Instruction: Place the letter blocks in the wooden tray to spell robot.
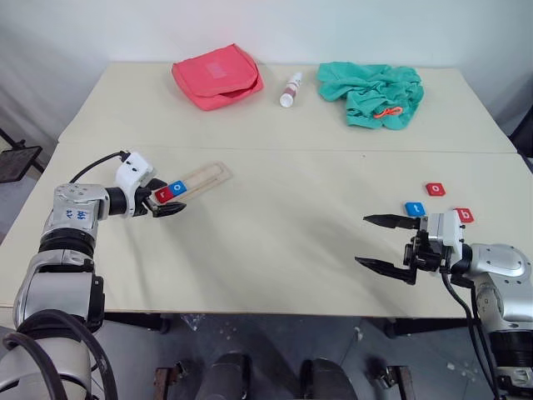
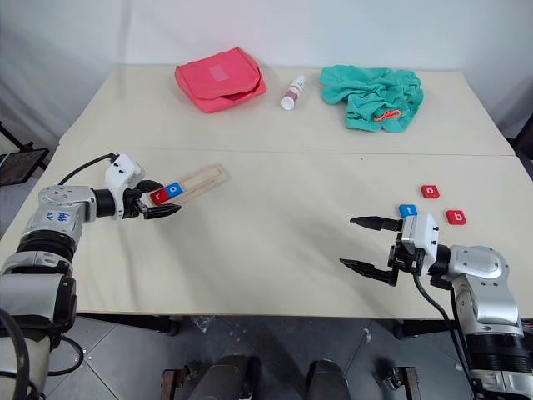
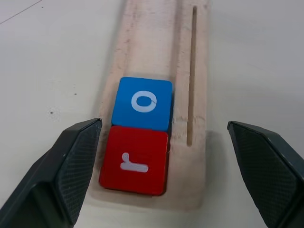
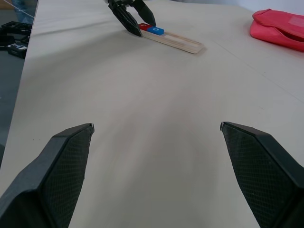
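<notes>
- The wooden tray [image 1: 198, 179] lies at a slant on the left half of the table [image 1: 275, 242], its near-left end towards the left gripper and its far end pointing up and right.
- Two letter blocks sit in the tray's shallow slot at that near-left end: a red "r" block [image 3: 135, 160] at the very end, and a blue "o" block [image 3: 142, 103] touching it on the far side. The rest of the slot is bare wood, with a thin groove running along one side.
- The left gripper [image 1: 163, 202] hovers at the tray's near-left end with its two black fingers spread apart, one on each side of the tray end; in the left wrist view neither finger touches the blocks.
- Three more letter blocks lie loose on the table at the right: a red "o" block [image 1: 435, 189] farthest, a blue "t" block [image 1: 414, 208] nearer and to its left, and a red "b" block [image 1: 465, 215] to the right, partly hidden behind the right wrist.
- The right gripper [image 1: 381, 243] sits just near of those loose blocks, fingers spread wide and holding nothing, pointing left across bare tabletop.
- Along the far edge of the table, well apart from the tray: a red zipped pouch [image 1: 217, 76] at the left, a small white bottle [image 1: 291, 89] lying on its side in the middle, and a crumpled teal cloth [image 1: 373, 94] at the right with something orange in its folds.
</notes>
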Motion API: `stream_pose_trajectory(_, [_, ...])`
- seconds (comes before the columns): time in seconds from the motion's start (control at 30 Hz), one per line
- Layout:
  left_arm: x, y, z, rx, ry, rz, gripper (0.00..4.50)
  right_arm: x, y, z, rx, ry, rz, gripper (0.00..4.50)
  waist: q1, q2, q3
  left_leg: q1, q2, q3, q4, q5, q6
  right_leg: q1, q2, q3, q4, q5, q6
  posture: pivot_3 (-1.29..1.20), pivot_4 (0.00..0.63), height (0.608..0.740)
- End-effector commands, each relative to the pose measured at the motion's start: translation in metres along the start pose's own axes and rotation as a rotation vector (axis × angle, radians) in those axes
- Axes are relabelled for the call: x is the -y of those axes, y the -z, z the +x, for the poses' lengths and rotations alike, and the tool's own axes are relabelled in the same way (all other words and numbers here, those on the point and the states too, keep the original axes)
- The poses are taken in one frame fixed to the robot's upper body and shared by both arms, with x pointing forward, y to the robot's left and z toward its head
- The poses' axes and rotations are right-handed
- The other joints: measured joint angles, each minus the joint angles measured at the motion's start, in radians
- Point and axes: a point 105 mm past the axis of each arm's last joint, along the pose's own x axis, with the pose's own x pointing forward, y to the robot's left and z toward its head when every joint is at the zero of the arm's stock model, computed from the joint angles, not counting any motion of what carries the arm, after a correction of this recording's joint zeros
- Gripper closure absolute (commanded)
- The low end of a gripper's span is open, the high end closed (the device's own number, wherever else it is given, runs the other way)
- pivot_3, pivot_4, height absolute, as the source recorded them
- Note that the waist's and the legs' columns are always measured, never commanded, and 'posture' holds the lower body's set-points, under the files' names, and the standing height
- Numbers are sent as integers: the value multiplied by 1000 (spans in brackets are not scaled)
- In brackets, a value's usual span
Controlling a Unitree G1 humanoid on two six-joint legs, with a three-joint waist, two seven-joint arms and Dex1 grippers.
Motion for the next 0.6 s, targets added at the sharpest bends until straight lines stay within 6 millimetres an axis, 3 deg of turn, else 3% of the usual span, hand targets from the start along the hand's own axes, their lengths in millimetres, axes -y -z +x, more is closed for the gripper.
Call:
stream_pose_trajectory(0.03, [4,20,2,-104,17,-13,0,7,-16,-5,17,19,-58,41,1,0,0,0,0,0,0,0,0,0,0,0,0,0,0,0,150,740])
stream_pose_trajectory(0.23, [3,24,3,-141,7,-9,0,9,-16,-3,16,22,-67,41,1,1,0,0,0,0,1,0,0,0,0,0,1,0,0,0,150,740])
stream_pose_trajectory(0.37, [4,19,4,-98,6,-6,856,12,-16,-1,17,24,-73,0,0,1,0,1,0,0,1,0,0,0,0,0,1,0,0,0,150,740])
stream_pose_trajectory(0.6, [9,17,5,-88,52,6,856,14,-16,2,18,25,-73,0,1,1,0,0,0,0,1,0,0,0,0,0,1,0,0,0,150,740])
